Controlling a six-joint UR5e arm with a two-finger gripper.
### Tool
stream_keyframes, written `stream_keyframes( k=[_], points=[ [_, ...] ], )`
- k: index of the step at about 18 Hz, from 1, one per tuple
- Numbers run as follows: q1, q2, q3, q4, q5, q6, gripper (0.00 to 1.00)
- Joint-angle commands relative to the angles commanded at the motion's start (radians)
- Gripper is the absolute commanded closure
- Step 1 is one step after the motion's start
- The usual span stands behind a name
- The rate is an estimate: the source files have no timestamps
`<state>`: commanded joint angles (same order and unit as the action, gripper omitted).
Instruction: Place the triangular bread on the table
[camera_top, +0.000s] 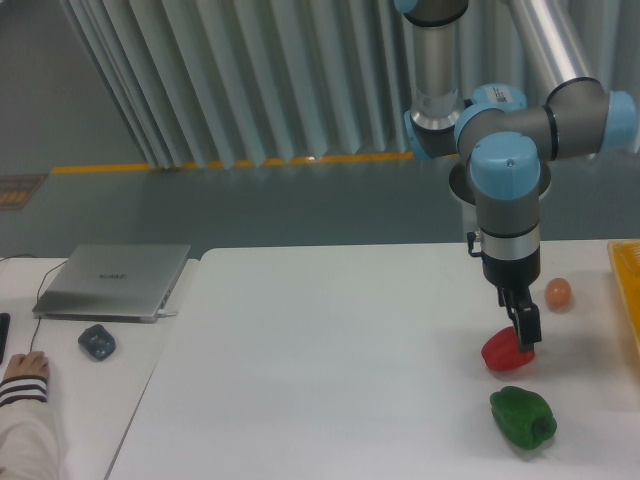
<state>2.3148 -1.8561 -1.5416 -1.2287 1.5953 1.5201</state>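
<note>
Arm enters from upper right, wrist vertical, tool (524, 337) pointing straight down at right of frame. Tool tips well above the white desk (330, 370), red pepper in view; grip state cannot be told. Green pepper (523, 416) below, orange ball (558, 293) right. Triangular bread not visible.

Lying across the middle and right of the scene: large white table (330, 370) with rounded corners, carrying a red pepper (500, 352) near its right side, a green pepper (522, 416) just nearer than that, and a small orange-pink ball (558, 293) farther off to the right. Sitting at the left: narrower white desk (60, 345), bearing a grey laptop (112, 281) and a small dark object (97, 342).
</note>
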Motion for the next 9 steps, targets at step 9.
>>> stream_keyframes(
  k=[9],
  points=[
    [0.104,0.0,-0.011,0.003,0.002,0.005,0.0]
  ],
)
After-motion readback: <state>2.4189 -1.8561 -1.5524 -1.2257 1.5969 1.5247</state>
